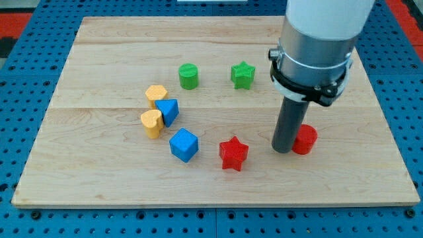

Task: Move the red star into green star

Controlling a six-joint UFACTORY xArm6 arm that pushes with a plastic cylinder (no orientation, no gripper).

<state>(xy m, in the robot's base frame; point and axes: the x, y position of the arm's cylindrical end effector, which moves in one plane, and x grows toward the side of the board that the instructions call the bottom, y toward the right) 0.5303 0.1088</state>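
The red star [233,153] lies on the wooden board at the lower middle. The green star [242,75] lies toward the view's top, almost straight above the red star and well apart from it. My tip [283,149] rests on the board to the right of the red star, with a gap between them. It stands against the left side of a red round block [306,139].
A green cylinder [188,75] lies left of the green star. A yellow hexagon-like block [156,94], a blue triangular block [168,112], a yellow heart [152,123] and a blue cube [184,145] cluster at the left. The board's edge [211,200] runs along the bottom.
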